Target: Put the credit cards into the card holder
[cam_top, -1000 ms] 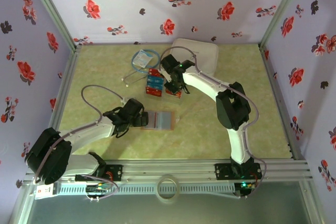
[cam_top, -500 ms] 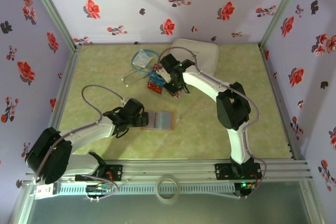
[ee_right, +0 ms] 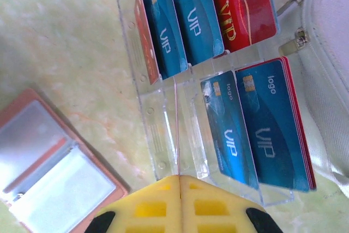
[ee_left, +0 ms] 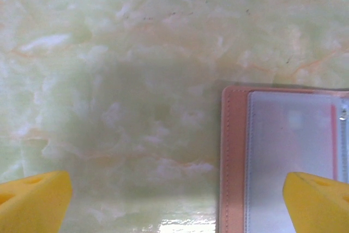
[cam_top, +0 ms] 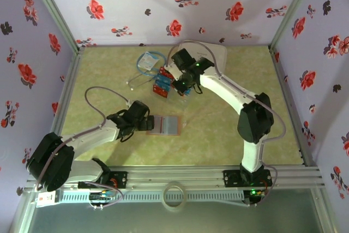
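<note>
We see the small, thin, rectangular credit cards [ee_right: 191, 20] standing in the slots of a clear, rigid plastic rack. Most are teal-blue and a few red, printed "VIP" and "logo" in light letters. They overlap in two groups just beside the soft white zip case [ee_right: 327, 53], at the far middle of the green marbled table [ee_left: 136, 80].

The flat tan-brown card holder [cam_top: 166, 125] lies open nearer the arms, showing a stitched border and cloudy grey-blue pockets.

The right gripper [ee_right: 180, 186] sits over the rack with its yellow fingers pressed tight together. A thin reddish card, seen edge-on, runs up to their seam, and we cannot tell whether it is pinched.

The left gripper [ee_left: 174, 208] hangs at the holder's left edge, fingers spread wide, one tip over a pocket.
</note>
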